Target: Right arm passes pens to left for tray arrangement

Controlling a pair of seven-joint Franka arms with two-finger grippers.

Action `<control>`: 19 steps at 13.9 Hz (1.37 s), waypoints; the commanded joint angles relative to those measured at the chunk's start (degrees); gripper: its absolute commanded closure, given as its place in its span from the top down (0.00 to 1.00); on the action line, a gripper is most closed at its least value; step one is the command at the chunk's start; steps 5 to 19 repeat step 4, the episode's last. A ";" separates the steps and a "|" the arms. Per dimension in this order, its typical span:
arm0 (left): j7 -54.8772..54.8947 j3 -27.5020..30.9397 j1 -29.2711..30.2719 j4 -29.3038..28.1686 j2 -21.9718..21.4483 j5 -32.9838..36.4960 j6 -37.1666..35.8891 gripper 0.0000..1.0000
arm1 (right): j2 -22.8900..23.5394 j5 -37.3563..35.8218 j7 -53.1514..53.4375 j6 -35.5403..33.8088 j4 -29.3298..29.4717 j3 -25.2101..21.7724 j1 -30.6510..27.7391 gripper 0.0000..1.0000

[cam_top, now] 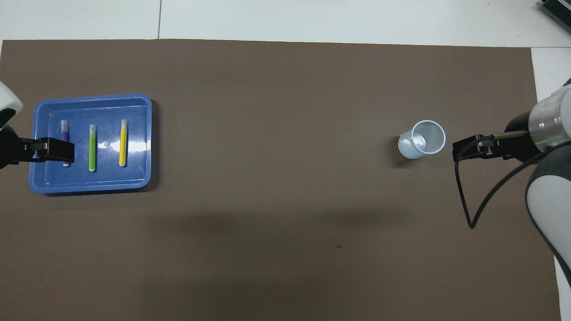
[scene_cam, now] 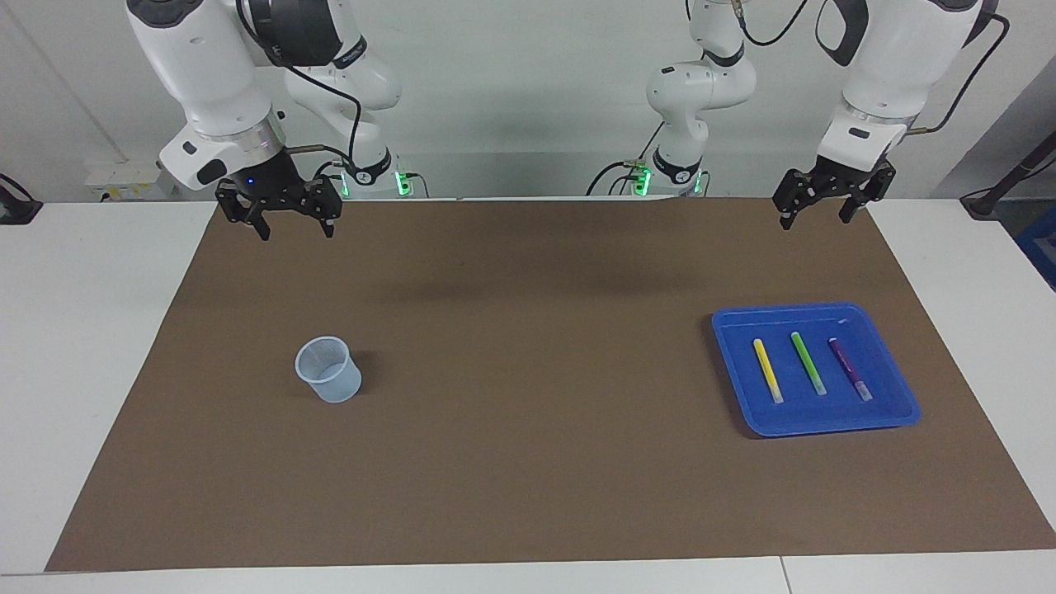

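Observation:
Three pens lie side by side in the blue tray [scene_cam: 899, 412] [cam_top: 134, 100] toward the left arm's end of the table: a yellow pen [scene_cam: 767, 370] [cam_top: 122, 148], a green pen [scene_cam: 808, 362] [cam_top: 92, 153] and a purple pen [scene_cam: 849, 369] [cam_top: 64, 132]. My left gripper [scene_cam: 813, 219] [cam_top: 52, 150] hangs open and empty in the air over the mat's edge by the robots; from overhead it covers part of the purple pen. Over the same edge at the other end, my right gripper [scene_cam: 294, 232] [cam_top: 468, 149], with its blue light, is raised, open and empty.
A small translucent bluish cup [scene_cam: 328, 370] [cam_top: 422, 139] stands upright on the brown mat [scene_cam: 528, 462] toward the right arm's end. White table [scene_cam: 91, 330] borders the mat at both ends. A black cable [cam_top: 464, 196] loops down from the right wrist.

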 commanded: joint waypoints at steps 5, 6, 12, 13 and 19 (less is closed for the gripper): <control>-0.18 0.07 0.21 -0.40 -0.61 -0.57 -0.53 1.00 | -1.61 0.61 -1.72 -0.30 -1.65 0.04 -0.16 1.00; -0.18 0.07 0.21 -0.40 -0.61 -0.57 -0.53 1.00 | -1.61 0.61 -1.72 -0.30 -1.65 0.04 -0.16 1.00; -0.18 0.07 0.21 -0.40 -0.61 -0.57 -0.53 1.00 | -1.61 0.61 -1.72 -0.30 -1.65 0.04 -0.16 1.00; -0.18 0.07 0.21 -0.40 -0.61 -0.57 -0.53 1.00 | -1.61 0.61 -1.72 -0.30 -1.65 0.04 -0.16 1.00; -0.18 0.07 0.21 -0.40 -0.61 -0.57 -0.53 1.00 | -1.61 0.61 -1.72 -0.30 -1.65 0.04 -0.16 1.00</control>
